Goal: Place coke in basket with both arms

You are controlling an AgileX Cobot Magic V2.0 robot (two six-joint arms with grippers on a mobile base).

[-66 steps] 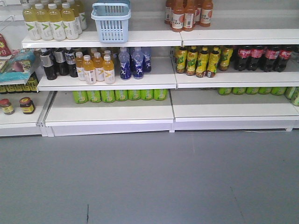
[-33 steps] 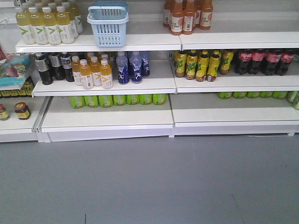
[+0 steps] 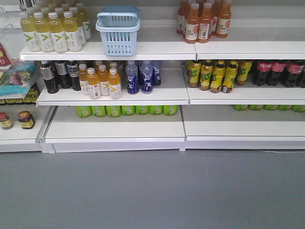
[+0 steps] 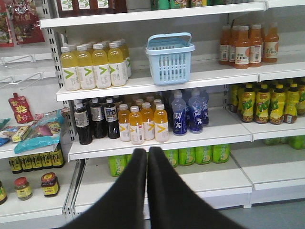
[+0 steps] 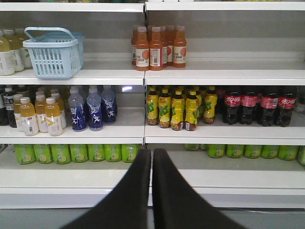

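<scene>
Several coke bottles (image 5: pixel 248 106) with red labels stand in a row on the middle shelf at the right, also in the front view as coke bottles (image 3: pixel 279 71). The light-blue basket (image 3: pixel 117 31) sits on the top shelf; the same basket (image 4: pixel 169 58) shows in the left wrist view and the basket (image 5: pixel 54 52) in the right wrist view. My left gripper (image 4: pixel 147 151) is shut and holds nothing, well short of the shelves. My right gripper (image 5: pixel 151 152) is shut too, empty, pointing at the lower shelf left of the coke. Neither arm appears in the front view.
Yellow drink bottles (image 3: pixel 52 31) stand left of the basket, orange ones (image 3: pixel 202 21) to its right. Dark grey-labelled bottles (image 3: pixel 59 75), orange-yellow bottles (image 3: pixel 101 80), blue bottles (image 3: pixel 142 76) and yellow-green bottles (image 3: pixel 214 75) fill the middle shelf. Green cans stand below. Jars (image 3: pixel 25 119) stand at the left.
The front view has shifted: shelves now sit lower and further right in the frame, so fewer coke bottles show at the right edge.
</scene>
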